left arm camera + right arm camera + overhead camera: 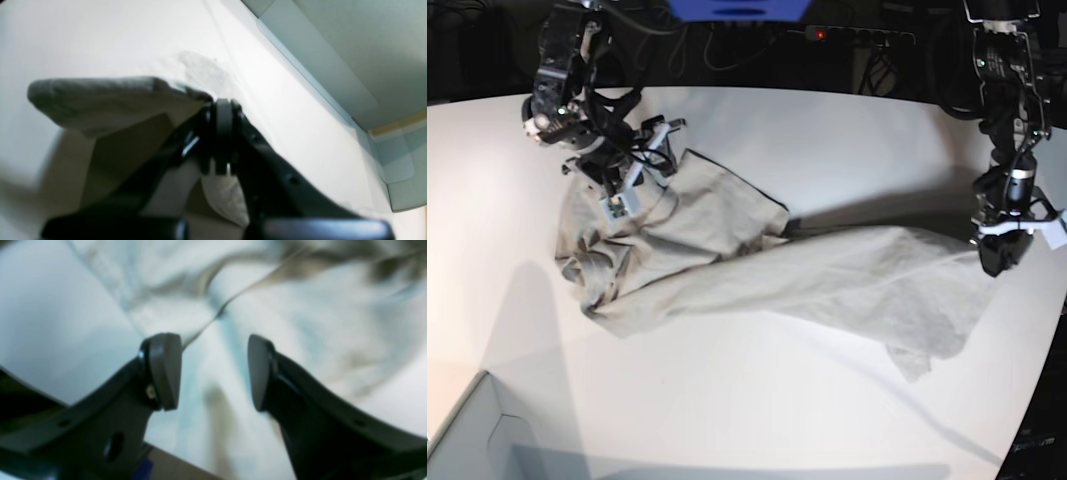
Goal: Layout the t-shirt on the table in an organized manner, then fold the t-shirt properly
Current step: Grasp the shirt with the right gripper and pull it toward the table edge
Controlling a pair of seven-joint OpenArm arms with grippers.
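Note:
The t-shirt [757, 265] is light beige-grey and lies stretched across the white table [847, 140], bunched at its left end. My left gripper [223, 106] is shut on an edge of the t-shirt [100, 96] and holds it raised above the table; in the base view this gripper [999, 262] is at the garment's right end. My right gripper [213, 371] is open and empty, with wrinkled cloth [300, 316] right below its jaws. In the base view it [635, 172] hovers over the t-shirt's upper left part.
A pale box corner [467, 430] stands at the front left of the table. Dark cables and a power strip [857, 35] lie behind the table's far edge. The table's curved edge [1037, 400] runs close to the left arm.

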